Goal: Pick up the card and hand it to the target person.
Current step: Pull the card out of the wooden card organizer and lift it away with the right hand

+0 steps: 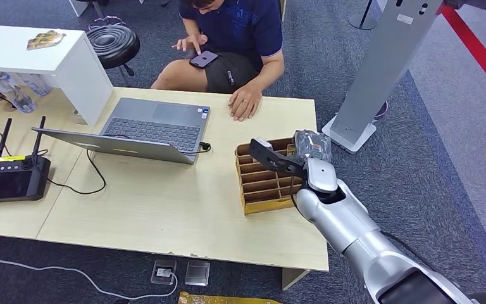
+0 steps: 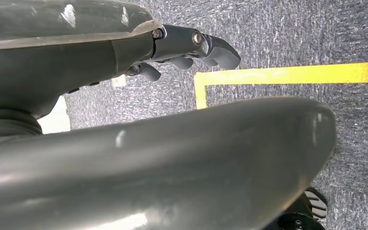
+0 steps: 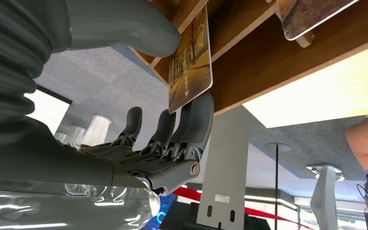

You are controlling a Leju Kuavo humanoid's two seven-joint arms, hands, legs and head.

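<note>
Right hand pinches landscape-print card between thumb and fingers at wooden slotted rack on tabletop; left hand hangs with fingers open, holding nothing.

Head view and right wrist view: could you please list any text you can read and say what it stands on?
No text is legible in these pictures.
The sticker on the laptop: too small to read.
The yellow label on the controller: blurred.
The print on the person's shorts: too small.
The label on the grey stand: blurred.
The marks on the card: too small.
</note>
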